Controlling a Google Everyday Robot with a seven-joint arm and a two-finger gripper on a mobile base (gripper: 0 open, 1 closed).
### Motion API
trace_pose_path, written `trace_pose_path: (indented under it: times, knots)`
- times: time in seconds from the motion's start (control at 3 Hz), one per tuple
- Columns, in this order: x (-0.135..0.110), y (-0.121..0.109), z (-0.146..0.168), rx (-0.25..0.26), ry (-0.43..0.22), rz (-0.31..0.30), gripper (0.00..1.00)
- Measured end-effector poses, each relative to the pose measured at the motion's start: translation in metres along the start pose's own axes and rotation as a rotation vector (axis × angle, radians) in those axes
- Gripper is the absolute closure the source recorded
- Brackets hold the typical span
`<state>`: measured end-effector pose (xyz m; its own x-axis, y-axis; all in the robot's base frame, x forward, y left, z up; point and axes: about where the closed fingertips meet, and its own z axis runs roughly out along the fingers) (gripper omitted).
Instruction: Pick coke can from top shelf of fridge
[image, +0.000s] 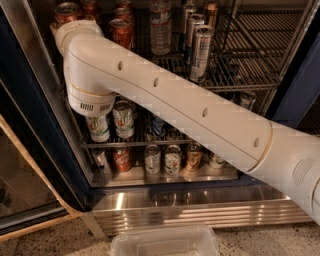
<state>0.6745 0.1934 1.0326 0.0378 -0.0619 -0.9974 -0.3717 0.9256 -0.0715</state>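
**Inspector:** Coke can: red aluminium cylinder with a silver lid, upright at the upper left of the frame on the top shelf, a rack of thin grey wire bars. More red cans stand around it. Tall slim silver cans stand to its right.

**Clerk:** And the fridge?

**Inspector:** Dark blue frame, with a brushed steel base panel below.

**Clerk:** Gripper position?

**Inspector:** The gripper is hidden behind the rounded joint of the smooth white arm, which runs from lower right to upper left and ends at top-shelf level, just in front of the can.

**Clerk:** Open or closed? Holding anything?

**Inspector:** Closed, but cannot tell if it is holding anything. Contact with the can cannot be confirmed either.
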Motion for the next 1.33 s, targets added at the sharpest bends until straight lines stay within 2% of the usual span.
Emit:
trace_pose_path:
  times: [0.33, 0.67, 1.0, 1.33]
  knots:
    - [-0.001, 0.005, -0.008, -0.02, -0.001, 0.019, 1.0]
    - [-0.007, 0.017, -0.034, -0.051, -0.01, 0.044, 1.0]
    - [-0.019, 0.025, -0.057, -0.097, -0.021, 0.036, 1.0]
    - [-0.032, 0.03, -0.076, -0.124, -0.016, -0.006, 1.0]
